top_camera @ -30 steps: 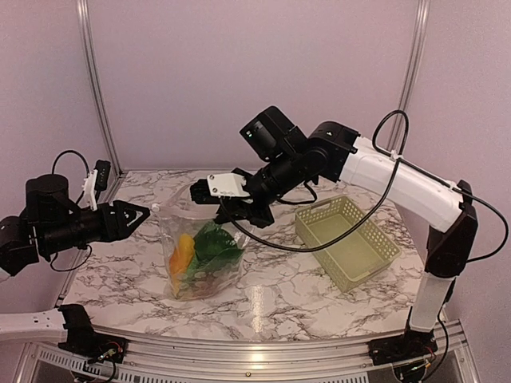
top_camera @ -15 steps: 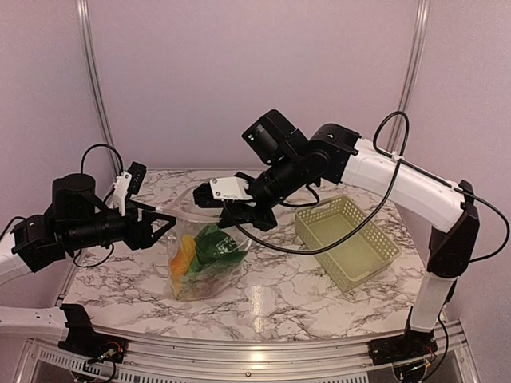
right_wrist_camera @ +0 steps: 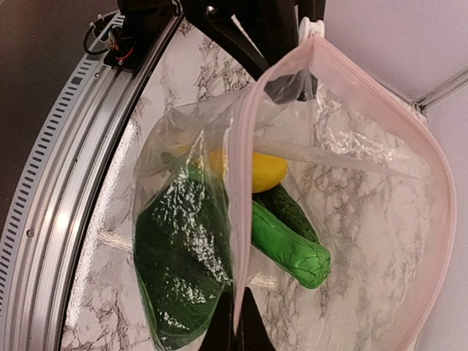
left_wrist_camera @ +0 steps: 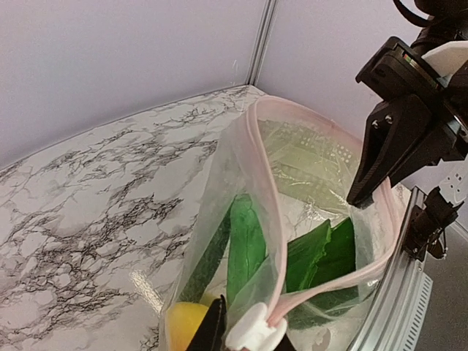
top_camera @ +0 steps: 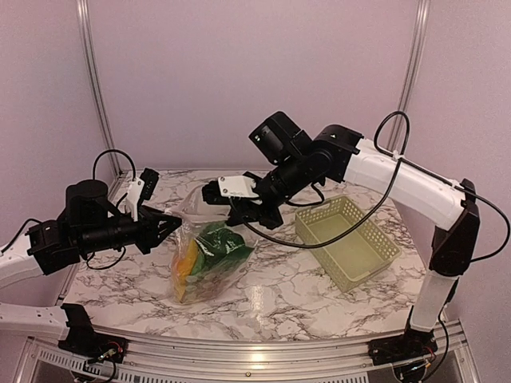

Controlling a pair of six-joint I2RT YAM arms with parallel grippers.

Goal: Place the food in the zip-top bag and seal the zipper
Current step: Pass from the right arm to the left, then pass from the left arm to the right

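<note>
ZIPPER READY TO RUN: At the bag's 9 o'clock end in the overhead view, the left gripper (top_camera: 166, 227) has its jaws narrow, and the small whitish slider tab (left_wrist_camera: 255, 333) sits between its black fingers at the very foot of its own wrist view. How hard it is pinched cannot be told.

From the tab, the thin pink-tinted zipper strip (right_wrist_camera: 235, 212) runs away toward 2 o'clock in that view. Its two lips bow apart into a wide loop, so the mouth is not yet sealed.

Below the loop, the clear, crinkly zip-top bag (top_camera: 215, 275) sags onto the white marble-patterned table (top_camera: 295, 295). The toy food is inside it, with a long green leafy vegetable (left_wrist_camera: 245, 241) beside a round yellow fruit (right_wrist_camera: 267, 170).

At the strip's far end, the right gripper (left_wrist_camera: 360, 191) hangs with its jaws closed on the rim and holds that corner up. Farther off, at 3 o'clock from the bag and well apart from it, stands a pale green lattice basket (top_camera: 351, 239).

The strip's long axis lies roughly from 9 to 3 o'clock between the two grippers. The left arm is the one at the slider tab, so the seal looks to depend on drawing the tab straight along that line toward the right gripper, which serves as the anchor. The lips would probably need pulling taut first.
</note>
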